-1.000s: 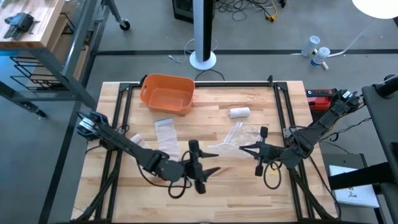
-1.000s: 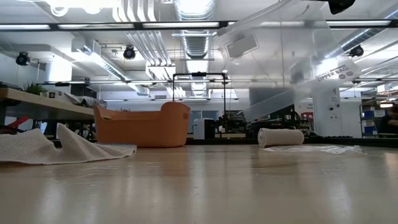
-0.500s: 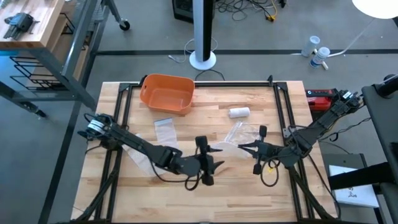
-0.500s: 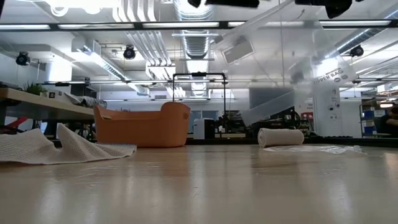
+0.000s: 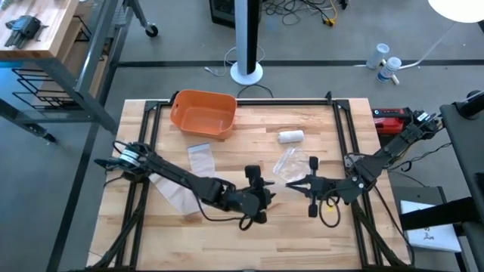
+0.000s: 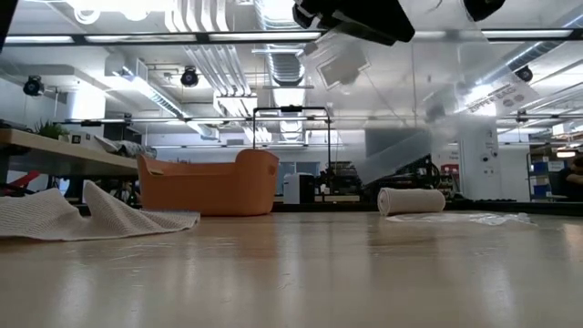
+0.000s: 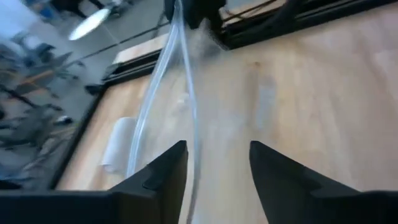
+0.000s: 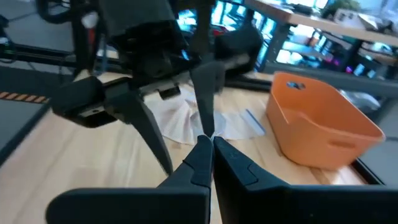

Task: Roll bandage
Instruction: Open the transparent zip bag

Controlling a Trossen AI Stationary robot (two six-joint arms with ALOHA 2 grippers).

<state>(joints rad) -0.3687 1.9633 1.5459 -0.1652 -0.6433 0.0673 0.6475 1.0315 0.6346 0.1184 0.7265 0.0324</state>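
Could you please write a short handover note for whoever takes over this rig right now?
Right gripper: shut on the clear zip bag, holding it lifted above the table's centre-right.
Left gripper: open, at table centre, reaching toward the bag's free edge, which hangs between its fingers in the left wrist view.
Rolled bandage: already rolled, lying on the table beyond the bag, untouched.
Unrolled gauze cloth: spread at the left side, under the left arm.
Orange bin: back left, looks empty.
Small flat bag: lying in front of the rolled bandage.
Done: one bandage rolled, bag picked up.
Left: probably opening the bag and putting the roll in; the left cloth is unrolled.
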